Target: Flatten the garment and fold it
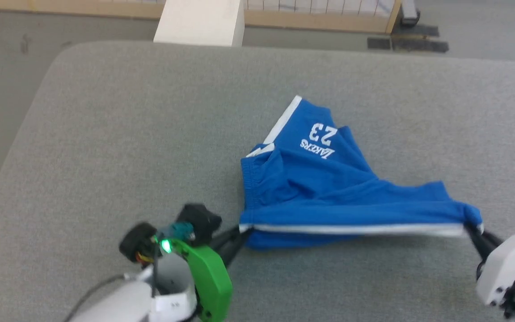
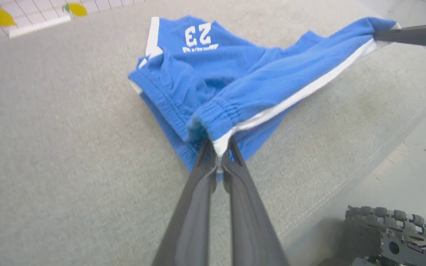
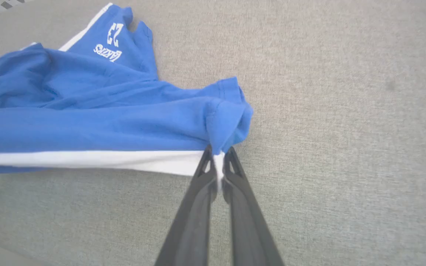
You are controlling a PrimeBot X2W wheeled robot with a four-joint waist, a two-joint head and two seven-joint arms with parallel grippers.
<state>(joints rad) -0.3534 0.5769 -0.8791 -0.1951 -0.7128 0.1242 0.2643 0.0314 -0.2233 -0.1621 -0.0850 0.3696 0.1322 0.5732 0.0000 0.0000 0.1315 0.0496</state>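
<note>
Head view: the garment (image 1: 329, 188), a pair of blue shorts, lies on the grey table (image 1: 105, 156), a bit to the right and close to the robot.
Left gripper (image 1: 241, 233): its two fingers are squeezed together on one end of the white stripe (image 1: 351, 229), right by the puffy waistband (image 2: 216, 114).
Right gripper (image 1: 473, 229): its two fingers are pinched tight on the other end of the stripe, at the edge of the leg.
Stripe: it is pulled into a straight line between the two grippers and looks lifted a little off the table.
Rest of the shorts: the cloth is bunched and wrinkly behind the stripe. The leg with the "23" (image 1: 323, 132) lies farther back, and the number is upside down for the robot.
Step now: I think this is the flatten part. One side is stretched, but the rest is not smooth, and no fold has been made yet.
How to do it well: hold both pinches tight. Lift both ends the same amount so the loose cloth hangs down and the wrinkles fall out. Then lay the shorts down slowly, far part first, pulling gently toward the robot.
Watch out: each pinch holds only a tiny bit of cloth, so a hard tug could make a corner slip out. If one side goes higher, the shorts may twist.
</note>
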